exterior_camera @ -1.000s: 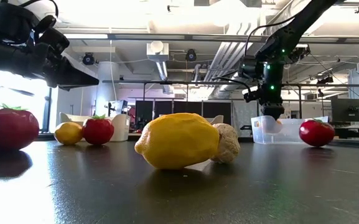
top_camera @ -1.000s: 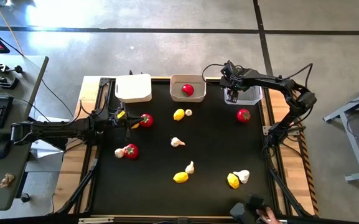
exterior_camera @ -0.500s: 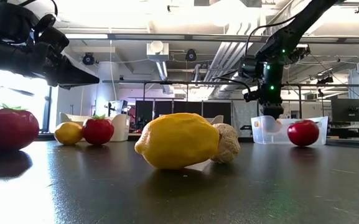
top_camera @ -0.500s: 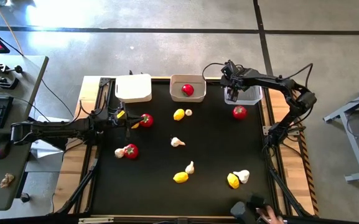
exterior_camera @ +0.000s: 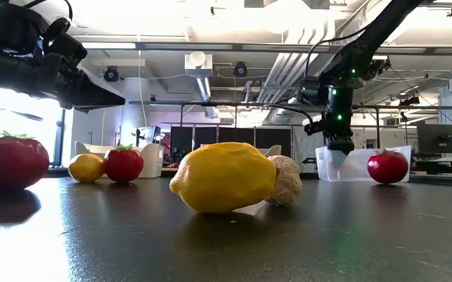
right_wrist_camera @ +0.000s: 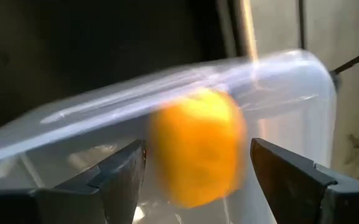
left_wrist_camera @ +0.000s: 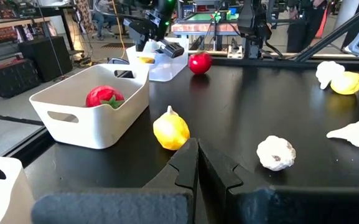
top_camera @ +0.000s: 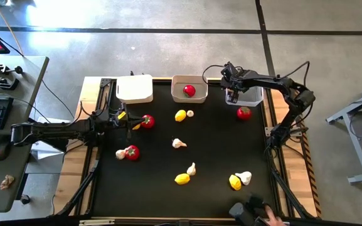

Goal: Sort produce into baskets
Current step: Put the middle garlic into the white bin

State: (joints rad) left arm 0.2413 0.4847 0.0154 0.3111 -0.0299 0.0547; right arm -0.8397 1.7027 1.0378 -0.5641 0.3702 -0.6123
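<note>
Black matting covered the table, and at its left edge my left gripper (top_camera: pixel 129 120) waited clenched on nothing, just beside a tomato (top_camera: pixel 147 120). Along the far edge stood the white bin (top_camera: pixel 135 88), then the middle bin (top_camera: pixel 175 83) with one tomato (top_camera: pixel 189 91) in it. Lemons, garlic and tomatoes lay loose across the middle and toward the near edge, unsorted.

At the far right corner my right gripper (top_camera: pixel 233 95) hung over the clear bin (top_camera: pixel 255 99). My wrist view showed the fingers (right_wrist_camera: pixel 114 177) spread, with a lemon (right_wrist_camera: pixel 198 149) between them and a sliver of gap on each side, so I judged it released and inside the bin's walls. It showed blurred, so I could not tell whether it had settled.

To do this step well I judged I should hold the jaws wide and rise straight up, not sideways. The bin looked light, and a finger catching its rim could tip it or drag it off the corner. I should also wait for the lemon to come to rest. Another tomato (top_camera: pixel 244 113) lay just on the near side of the clear bin, so any swing toward the loose produce should start only once I was well above it.
</note>
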